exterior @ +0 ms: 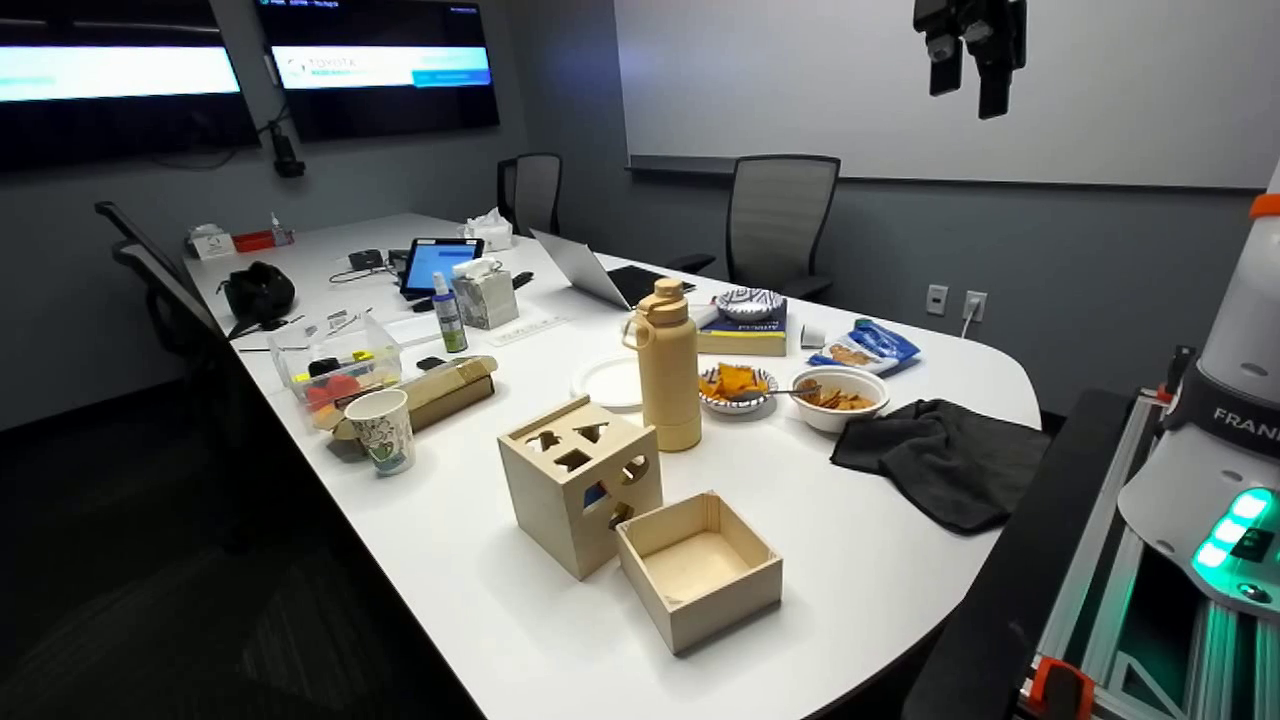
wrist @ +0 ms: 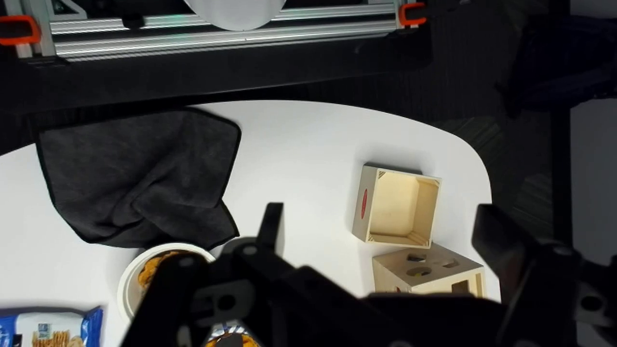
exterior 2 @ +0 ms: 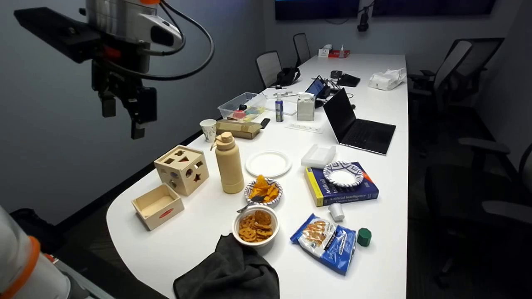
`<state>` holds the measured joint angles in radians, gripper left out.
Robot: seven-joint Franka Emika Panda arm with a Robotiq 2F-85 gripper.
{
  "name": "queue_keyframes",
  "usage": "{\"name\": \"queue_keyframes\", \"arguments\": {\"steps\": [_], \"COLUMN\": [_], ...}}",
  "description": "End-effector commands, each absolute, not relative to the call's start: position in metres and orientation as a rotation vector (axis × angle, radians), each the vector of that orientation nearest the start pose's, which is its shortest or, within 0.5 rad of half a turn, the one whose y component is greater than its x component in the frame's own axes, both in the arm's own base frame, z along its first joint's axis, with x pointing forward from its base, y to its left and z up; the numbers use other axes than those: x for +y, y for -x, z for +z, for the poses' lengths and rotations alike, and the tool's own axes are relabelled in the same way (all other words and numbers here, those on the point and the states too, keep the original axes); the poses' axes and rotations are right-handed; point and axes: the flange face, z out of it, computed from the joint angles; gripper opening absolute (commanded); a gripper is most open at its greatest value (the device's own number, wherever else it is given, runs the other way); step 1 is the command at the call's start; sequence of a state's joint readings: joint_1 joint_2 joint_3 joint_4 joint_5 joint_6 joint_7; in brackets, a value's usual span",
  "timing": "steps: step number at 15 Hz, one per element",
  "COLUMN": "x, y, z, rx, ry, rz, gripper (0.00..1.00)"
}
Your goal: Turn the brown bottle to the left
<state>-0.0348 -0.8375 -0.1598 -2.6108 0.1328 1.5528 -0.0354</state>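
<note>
The brown bottle (exterior: 668, 375) is a tall tan cylinder with a cap and a small loop at the neck. It stands upright on the white table in both exterior views (exterior 2: 230, 168), its loop facing away from the bowls. It does not show in the wrist view, where the gripper body covers the lower part. My gripper (exterior 2: 124, 119) is open and empty, high above the table and well apart from the bottle. In the wrist view its two fingers (wrist: 381, 212) are spread wide, with the wooden boxes visible between and beyond them.
Beside the bottle stand a wooden shape-sorter cube (exterior: 580, 480) and an open wooden box (exterior: 700, 570). A chip bowl (exterior 2: 263, 192), a pretzel bowl (exterior 2: 255, 226) and a white plate (exterior 2: 269, 164) are close by. A dark cloth (exterior 2: 230, 274) lies near the table's robot-side edge.
</note>
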Motion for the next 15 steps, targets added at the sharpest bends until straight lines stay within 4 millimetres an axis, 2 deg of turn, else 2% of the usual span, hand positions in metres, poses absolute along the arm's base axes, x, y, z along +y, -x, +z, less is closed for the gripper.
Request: {"name": "queue_keyframes", "arguments": {"steps": [1, 5, 8, 12, 15], "x": [-0.010, 0.047, 0.083, 0.103, 0.096], "y": [-0.329, -0.399, -0.454, -0.505, -0.522], "z": [0.491, 0.485, 0.468, 0.436, 0.406], "rx": [0.217, 0.435, 0.665, 0.958, 1.184], "ry": [2.858, 2.865, 2.870, 2.829, 2.802], "rz": [0.299, 0.178, 0.025, -0.097, -0.126], "gripper": [1.00, 1.00, 1.00, 1.00, 1.00]}}
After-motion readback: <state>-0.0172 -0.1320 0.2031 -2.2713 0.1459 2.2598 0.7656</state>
